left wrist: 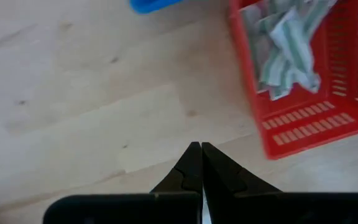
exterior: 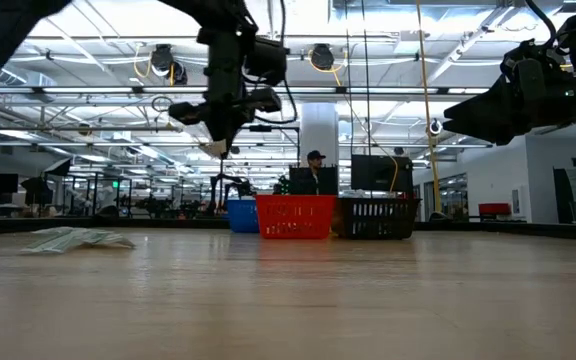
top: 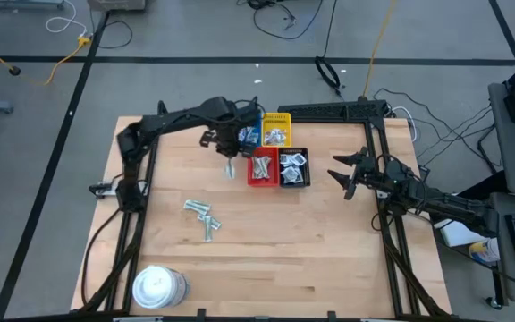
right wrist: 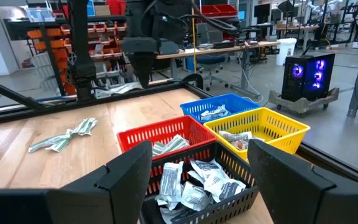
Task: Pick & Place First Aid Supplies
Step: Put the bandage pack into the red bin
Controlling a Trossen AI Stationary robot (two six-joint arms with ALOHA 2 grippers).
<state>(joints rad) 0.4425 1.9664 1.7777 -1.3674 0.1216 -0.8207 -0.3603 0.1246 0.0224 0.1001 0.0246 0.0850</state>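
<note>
**Left gripper pinched over the table beside the red tray, right gripper spread wide and waiting**

At the near edge of the wooden table (top: 275,241) stands a round white tub (top: 157,286). Farther in, left of centre, a small heap of pale grey-green strip packets (top: 201,216) lies loose on the bare wood.

Beyond the heap, the left gripper (top: 230,166) hangs above the table just to the left of the red tray (top: 260,180). Its two dark fingers (left wrist: 191,171) are pressed together; a thin pale sliver shows at their tip from above, too small to identify.

The red tray holds more grey-green strips. Touching it on the right, the black tray (top: 294,182) is filled with white square packets (right wrist: 194,180). Behind these sit the blue tray (top: 248,136) and the yellow tray (top: 277,118), each with a few packets inside.

The right gripper (top: 341,173) is raised off to the right of the trays, fingers spread wide with nothing between them.
</note>
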